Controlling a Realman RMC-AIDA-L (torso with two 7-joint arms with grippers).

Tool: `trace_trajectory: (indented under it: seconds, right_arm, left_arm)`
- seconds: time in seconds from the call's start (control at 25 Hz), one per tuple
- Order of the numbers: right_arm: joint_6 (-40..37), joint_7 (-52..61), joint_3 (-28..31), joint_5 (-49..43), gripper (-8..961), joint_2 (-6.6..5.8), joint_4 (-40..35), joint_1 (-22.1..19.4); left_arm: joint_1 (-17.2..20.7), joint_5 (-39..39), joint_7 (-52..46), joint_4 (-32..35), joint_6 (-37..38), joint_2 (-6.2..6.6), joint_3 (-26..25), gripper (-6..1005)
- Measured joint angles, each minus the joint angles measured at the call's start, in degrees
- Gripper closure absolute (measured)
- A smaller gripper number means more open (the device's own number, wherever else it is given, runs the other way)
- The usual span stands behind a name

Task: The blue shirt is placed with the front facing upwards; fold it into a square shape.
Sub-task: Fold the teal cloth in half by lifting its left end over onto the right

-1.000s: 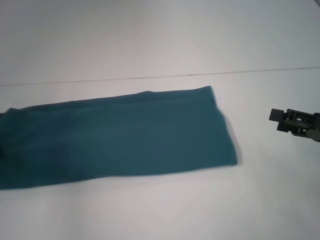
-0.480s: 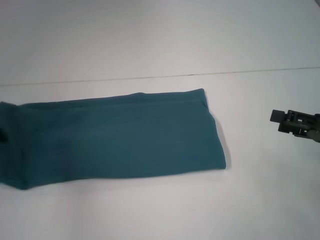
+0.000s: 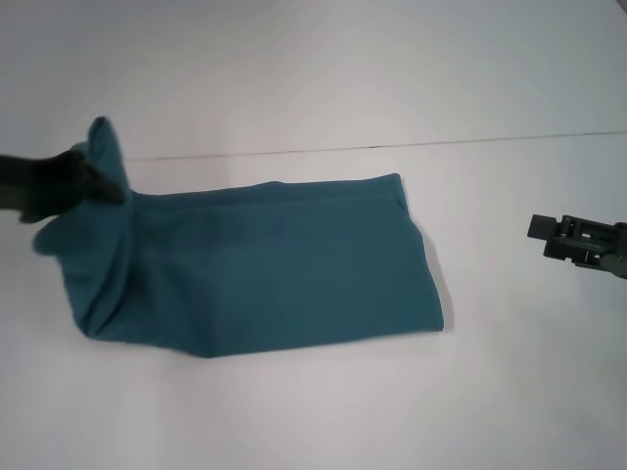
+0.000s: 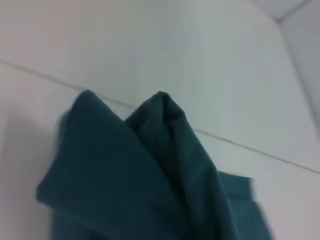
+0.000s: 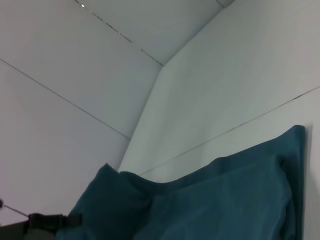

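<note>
The blue shirt (image 3: 265,264) lies as a long band across the middle of the head view, long axis running left to right. The left gripper (image 3: 98,181) is clenched on its left end, lifted at the frame's left edge - so that end likely swings right, over the flat part. The right gripper (image 3: 549,235) sits mid-right, well apart from the cloth - it's released and empty, though can't tell if the fingers are open.

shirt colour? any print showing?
The blue shirt is plain dark teal; no print visible. Head view shows it best.
</note>
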Motion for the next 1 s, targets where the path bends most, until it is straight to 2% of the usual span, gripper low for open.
trace_trajectory:
  seconds: [0.28,0.52,0.68,0.88,1.0]
  right_arm:
    - [0.1,0.0,0.0,0.0,28,0.02,0.0,0.1]
    - [0.1,-0.1,0.0,0.0,28,0.03,0.0,0.1]
    - [0.1,-0.1,-0.2,0.0,29,0.14,0.0,0.1]
    - [0.1,-0.1,-0.4,0.0,29,0.18,0.0,0.1]
    - [0.1,-0.1,-0.4,0.0,29,0.21,0.0,0.1]
  left_arm:
    - [-2.8,-8.4,0.3,0.0,-0.4,-2.35,3.9,922]
    - [-4.8,-10.6,1.2,-0.3,-2.9,-5.35,7.0,921]
    - [-5.9,-10.8,2.6,-2.7,-6.9,-7.87,8.0,921]
    - [-7.8,-11.2,4.7,-8.0,-11.2,-8.88,9.2,922]
    - [-8.7,-11.3,5.8,-10.3,-14.0,-9.95,10.1,922]
